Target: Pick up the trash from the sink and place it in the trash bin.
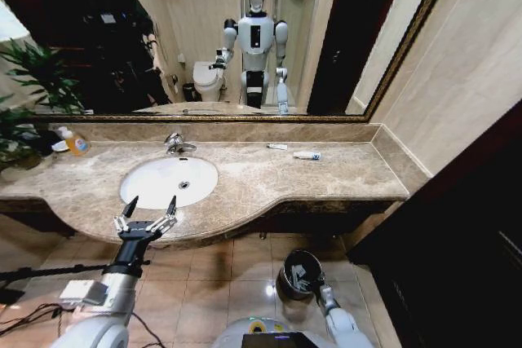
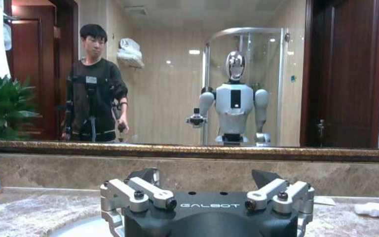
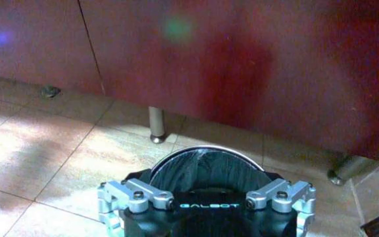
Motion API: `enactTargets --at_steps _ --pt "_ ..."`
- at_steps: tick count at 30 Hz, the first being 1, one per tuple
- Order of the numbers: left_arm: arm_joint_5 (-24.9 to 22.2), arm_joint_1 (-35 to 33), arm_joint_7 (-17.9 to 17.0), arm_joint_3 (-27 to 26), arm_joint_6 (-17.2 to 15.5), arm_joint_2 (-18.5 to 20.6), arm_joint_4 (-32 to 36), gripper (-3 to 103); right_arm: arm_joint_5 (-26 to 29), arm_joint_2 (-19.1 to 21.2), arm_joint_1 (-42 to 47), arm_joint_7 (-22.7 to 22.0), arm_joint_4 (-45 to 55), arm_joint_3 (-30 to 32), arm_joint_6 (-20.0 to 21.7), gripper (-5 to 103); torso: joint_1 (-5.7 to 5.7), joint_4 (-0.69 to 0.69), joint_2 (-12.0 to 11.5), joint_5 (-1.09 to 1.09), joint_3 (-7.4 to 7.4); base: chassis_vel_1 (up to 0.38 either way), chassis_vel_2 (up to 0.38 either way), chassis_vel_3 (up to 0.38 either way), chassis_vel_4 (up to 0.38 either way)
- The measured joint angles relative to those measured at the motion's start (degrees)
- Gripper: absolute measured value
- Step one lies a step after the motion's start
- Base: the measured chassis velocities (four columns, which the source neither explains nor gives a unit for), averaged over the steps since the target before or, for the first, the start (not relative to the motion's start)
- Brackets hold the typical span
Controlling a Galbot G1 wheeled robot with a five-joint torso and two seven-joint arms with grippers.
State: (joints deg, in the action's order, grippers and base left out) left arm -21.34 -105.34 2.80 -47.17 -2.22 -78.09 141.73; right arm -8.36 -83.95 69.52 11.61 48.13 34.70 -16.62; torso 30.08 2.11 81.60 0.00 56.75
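My left tool (image 1: 149, 216) hangs over the front lip of the bench (image 1: 269, 181), its two dark pointed fingers (image 1: 171, 204) spread wide with nothing between them. The sink (image 1: 169, 182) lies straight ahead of it, just past the fingertips, a smooth white oval bowl with a small drain in the middle and a chrome tap (image 1: 175, 143) behind. I see no trash inside the bowl from the head view.

What I can see of the trash sits well off to my right on the bench, near the back wall: a white tube (image 1: 307, 155) with a blue end, lying with its long axis across the bench, parallel to the mirror (image 1: 245, 38), and a small flat white packet (image 1: 277, 147) just beside it. From the left tool they lie ahead and to the right, beyond the bowl; in the left wrist view the tube (image 2: 377, 210) shows far to one side. The left arm is the nearer one.

My right tool (image 1: 313, 281) is down low over the trash bin (image 1: 298, 273), a round black bin with a shiny rim and a crinkled liner, standing on the tiled floor. That tool is open.

The bench is polished brown marble, slick, so a round tube may roll if nudged.
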Motion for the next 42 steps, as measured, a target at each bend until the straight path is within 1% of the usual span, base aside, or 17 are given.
enactTargets --at_steps 11,16,20,21,22,25,26,28,29,30,32,35,36,37,39,41,42 --pt "0.0 0.0 0.0 0.0 0.0 0.0 0.0 100 0.0 -0.28 0.73 -0.27 0.98 -0.07 0.06 100 0.0 0.0 0.0 0.0 0.0 0.0 0.0 0.0 0.0" --pt "0.0 0.0 0.0 0.0 0.0 0.0 0.0 100 3.37 0.57 4.15 -0.87 7.45 -0.87 0.85 100 0.0 0.0 0.0 0.01 0.0 0.0 0.0 0.0 0.0" --pt "0.0 0.0 0.0 0.0 0.0 0.0 0.0 100 10.0 2.88 9.45 -0.67 17.83 -1.4 3.34 100 -0.01 -0.01 0.0 0.01 0.0 0.0 0.0 0.0 0.0" --pt "0.0 0.0 0.0 0.0 0.0 0.0 0.0 100 13.13 4.2 11.86 -0.61 23.06 -1.41 4.44 100 -0.01 0.0 0.01 0.0 0.0 0.0 0.0 0.0 0.0" --pt "0.0 0.0 0.0 0.0 0.0 0.0 0.0 100 13.13 4.2 11.86 -0.61 23.06 -1.41 4.44 100 -0.01 0.0 0.01 0.0 0.0 0.0 0.0 0.0 0.0" --pt "0.0 0.0 0.0 0.0 0.0 0.0 0.0 100 17.88 6.98 16.71 -0.52 33.43 -1.15 5.21 100 -0.01 0.0 0.01 0.03 0.0 0.0 0.0 0.0 0.0" --pt "0.0 0.0 0.0 0.0 0.0 0.0 0.0 100 17.88 6.98 16.71 -0.52 33.43 -1.15 5.21 100 -0.01 0.0 0.01 0.03 0.0 0.0 0.0 0.0 0.0" --pt "0.0 0.0 -0.01 0.0 0.0 0.0 0.0 100 20.67 9.29 21.18 -0.73 42.39 -0.25 5.46 100 -0.01 0.01 0.01 -0.02 -0.01 0.0 0.0 0.0 0.0" --pt "0.0 -0.01 -0.01 0.0 0.0 0.0 0.0 100 21.37 9.98 23.01 -1.0 45.83 0.05 5.51 100 -0.01 -0.01 0.01 0.01 0.0 0.0 0.0 0.0 0.0" --pt "0.0 -0.01 -0.01 0.0 0.0 0.0 0.0 100 21.37 9.98 23.01 -1.0 45.83 0.05 5.51 100 -0.01 -0.01 0.01 0.01 0.0 0.0 0.0 0.0 0.0" --pt "0.0 0.0 0.0 0.01 0.0 0.0 0.0 100 23.57 11.63 26.61 -1.75 53.64 0.96 6.14 100 -0.01 -0.01 0.01 -0.02 0.0 0.0 0.0 0.0 0.0" --pt "0.0 0.0 0.0 0.0 0.0 0.0 0.0 100 26.86 13.59 29.26 -2.35 64.32 2.39 9.74 100 -0.01 -0.01 0.01 0.0 0.0 0.0 0.0 0.0 0.0" --pt "0.0 0.0 0.0 0.0 0.0 0.0 0.0 100 26.86 13.59 29.26 -2.35 64.32 2.39 9.74 100 -0.01 -0.01 0.01 0.0 0.0 0.0 0.0 0.0 0.0" --pt "0.0 0.0 0.0 0.0 0.0 0.0 0.0 100 27.66 14.07 28.55 -2.46 66.6 2.72 11.63 100 -0.01 -0.01 0.01 -0.03 -0.01 0.0 0.0 0.0 0.0" --pt "0.0 0.0 0.0 0.0 0.0 0.0 0.0 100 28.45 14.78 25.54 -2.71 68.53 2.85 15.3 100 -0.01 -0.01 0.01 0.02 0.0 0.0 0.0 0.0 0.0" --pt "0.0 0.0 0.01 0.0 0.0 0.0 0.0 100 29.39 15.95 20.09 -2.7 69.21 2.39 20.66 100 0.0 0.01 0.01 0.01 0.0 0.0 0.0 0.0 0.0" --pt "0.0 0.0 0.01 0.0 0.0 0.0 0.0 100 29.39 15.95 20.09 -2.7 69.21 2.39 20.66 100 0.0 0.01 0.01 0.01 0.0 0.0 0.0 0.0 0.0"
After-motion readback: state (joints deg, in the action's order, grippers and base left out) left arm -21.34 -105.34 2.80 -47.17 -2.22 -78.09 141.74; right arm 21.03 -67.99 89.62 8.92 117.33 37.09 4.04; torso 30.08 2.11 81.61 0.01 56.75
